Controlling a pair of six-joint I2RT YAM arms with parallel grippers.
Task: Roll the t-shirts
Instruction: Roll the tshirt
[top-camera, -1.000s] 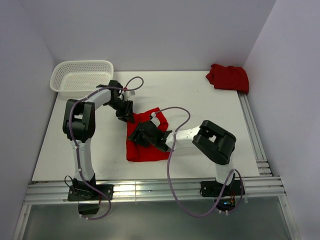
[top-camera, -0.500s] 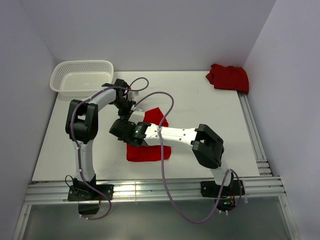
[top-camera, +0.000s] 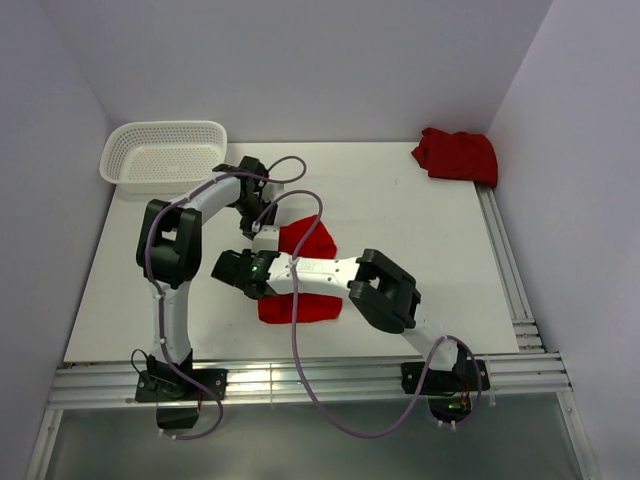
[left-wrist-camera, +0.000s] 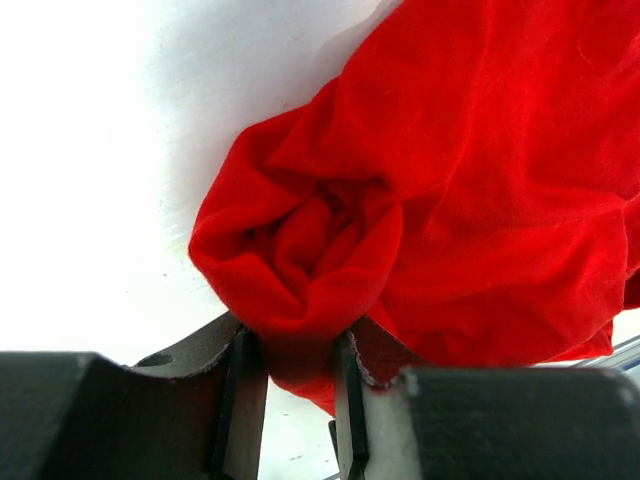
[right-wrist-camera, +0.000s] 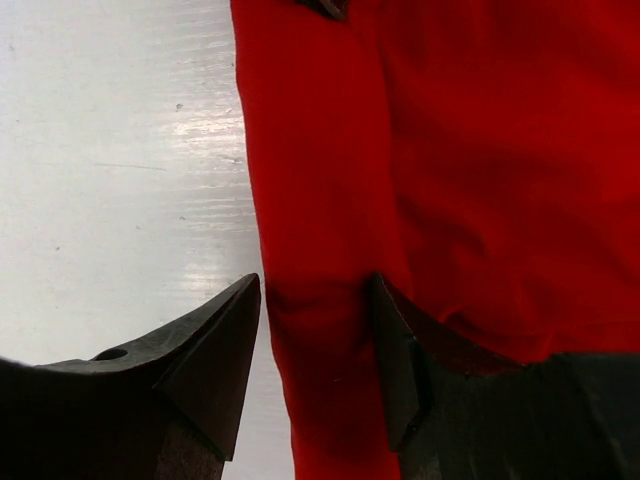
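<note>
One red t-shirt (top-camera: 303, 272) lies partly rolled in the middle of the table. My left gripper (top-camera: 254, 214) is at its far left corner. In the left wrist view this gripper (left-wrist-camera: 292, 392) is shut on the rolled end of the t-shirt (left-wrist-camera: 440, 180). My right gripper (top-camera: 236, 270) reaches across to the shirt's left edge. In the right wrist view its jaws (right-wrist-camera: 312, 300) stand apart astride the folded edge of the t-shirt (right-wrist-camera: 450, 150), one finger over bare table, the other on the cloth. The second red t-shirt (top-camera: 456, 154) lies bunched in the far right corner.
A white mesh basket (top-camera: 163, 152) stands at the far left corner of the table. Metal rails (top-camera: 505, 262) run along the right edge, and more along the near edge. White walls close in the table on three sides.
My right gripper has turned in place at the shirt's left edge. My left gripper has stayed almost in place. The shirt now looks narrower and more bunched.
</note>
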